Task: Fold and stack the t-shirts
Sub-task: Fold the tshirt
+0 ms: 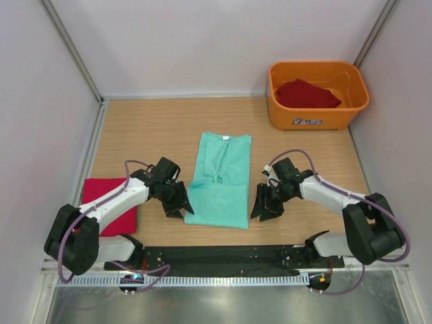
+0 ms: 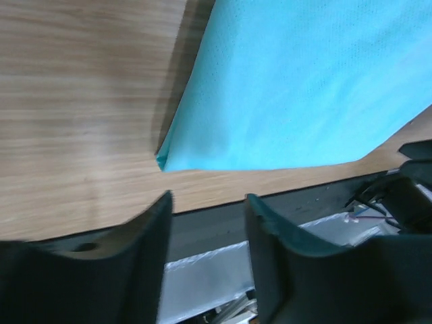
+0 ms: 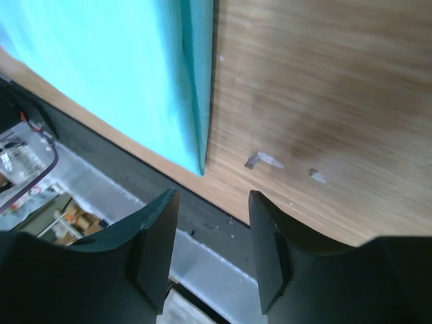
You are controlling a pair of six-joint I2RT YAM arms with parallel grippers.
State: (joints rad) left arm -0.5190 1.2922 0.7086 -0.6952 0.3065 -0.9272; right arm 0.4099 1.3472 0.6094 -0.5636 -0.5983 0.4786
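Here, a mint-green t-shirt point(image 1: 221, 179) lies flat in the middle of a wooden table point(image 1: 148, 128), already folded lengthwise into a narrow strip, its collar pointing away from the arms. The left gripper point(image 1: 179, 206) hovers just beside the strip's near left corner and the right gripper point(image 1: 265, 208) just beside its near right corner. Both wrist cameras show the jaws partly apart with nothing between them, and the folded corner sits a little beyond the fingertips. From above it is hard to say whether either gripper brushes the cloth.

The mirrored stance looks deliberate. With one gripper at each near corner, the pair seems ready to pinch the cloth again, the hem already turned up toward the collar as far as the middle of the strip.

A deep red t-shirt point(image 1: 123, 219) rests folded near the left edge of the table, partly under the left arm. It is likely the start of the stack. At the far right stands an orange tub point(image 1: 337, 116), and inside it another red t-shirt point(image 1: 307, 94) lies crumpled, waiting its turn.
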